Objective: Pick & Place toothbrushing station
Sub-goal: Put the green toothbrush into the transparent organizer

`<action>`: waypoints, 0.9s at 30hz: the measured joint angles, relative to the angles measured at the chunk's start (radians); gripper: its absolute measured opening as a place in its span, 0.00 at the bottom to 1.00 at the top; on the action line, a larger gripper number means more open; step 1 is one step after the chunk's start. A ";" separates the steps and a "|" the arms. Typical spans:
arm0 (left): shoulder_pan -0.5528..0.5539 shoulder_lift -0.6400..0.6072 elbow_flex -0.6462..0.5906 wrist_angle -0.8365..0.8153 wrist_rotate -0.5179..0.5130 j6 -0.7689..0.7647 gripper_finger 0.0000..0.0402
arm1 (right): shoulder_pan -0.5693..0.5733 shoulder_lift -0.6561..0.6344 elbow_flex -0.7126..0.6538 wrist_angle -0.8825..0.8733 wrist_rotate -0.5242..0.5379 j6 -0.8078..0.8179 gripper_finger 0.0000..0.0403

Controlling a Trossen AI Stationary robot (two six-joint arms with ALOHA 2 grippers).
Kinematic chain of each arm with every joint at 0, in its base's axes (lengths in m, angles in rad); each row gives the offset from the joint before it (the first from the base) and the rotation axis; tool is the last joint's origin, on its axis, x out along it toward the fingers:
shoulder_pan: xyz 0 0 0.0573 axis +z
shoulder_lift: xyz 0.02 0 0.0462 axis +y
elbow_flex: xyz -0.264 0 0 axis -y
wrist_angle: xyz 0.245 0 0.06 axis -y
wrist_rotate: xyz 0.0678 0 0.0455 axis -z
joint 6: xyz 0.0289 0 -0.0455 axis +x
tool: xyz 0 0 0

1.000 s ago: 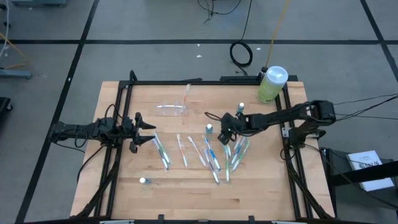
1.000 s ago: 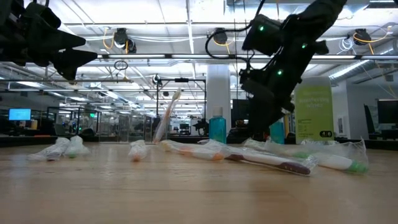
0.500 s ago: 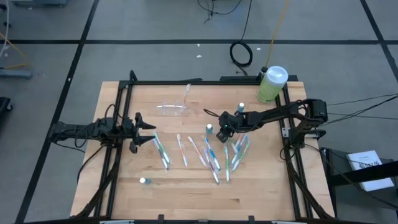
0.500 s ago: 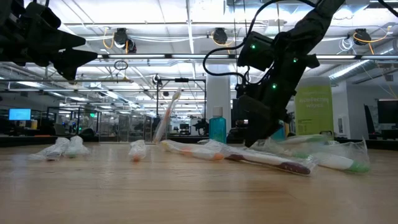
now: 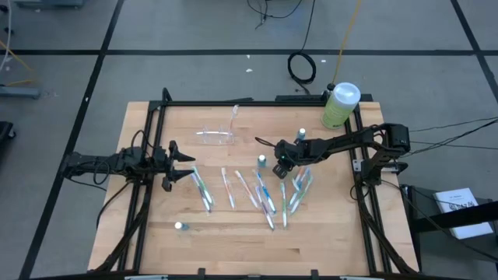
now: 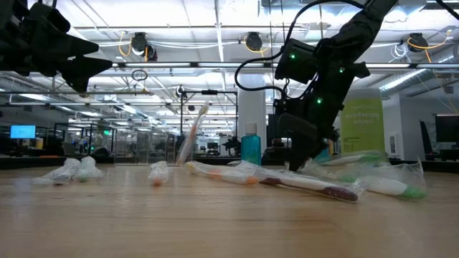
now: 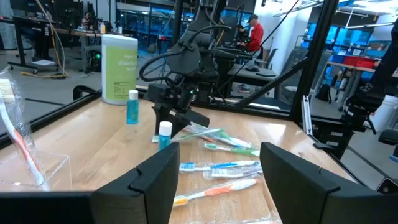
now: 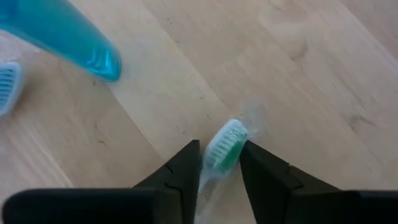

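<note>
**R claw down on a green-head toothbrush**

R claw (image 8: 219,163) is low at mid-desk, fingers (image 8: 180,171) narrowed around a wrapped toothbrush w/ green-and-white head (image 8: 225,145); head sits between the tips, close on both sides, but can't tell if it's actually pinched. The brush lies on the desk (image 5: 233,249). A small blue bottle (image 5: 262,161) stands just beside the claw.

L claw (image 5: 180,166) waits at the desk's L side, raised off the wood, fingers spread, nothing in them.

Toothbrushing station (image 5: 217,137): clear holder toward the desk's far edge, well apart from both claws. One toothbrush (image 6: 192,133) w/ orange handle leans tilted in it.

Loose wrapped toothbrushes (image 5: 264,194) scattered mid-desk. Large green bottle (image 5: 339,105) w/ white cap at far R corner.
</note>
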 joint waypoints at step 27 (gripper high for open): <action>0.000 0.000 0.000 0.000 0.000 0.000 0.57 | 0.009 -0.300 -0.001 0.167 0.001 -0.208 0.03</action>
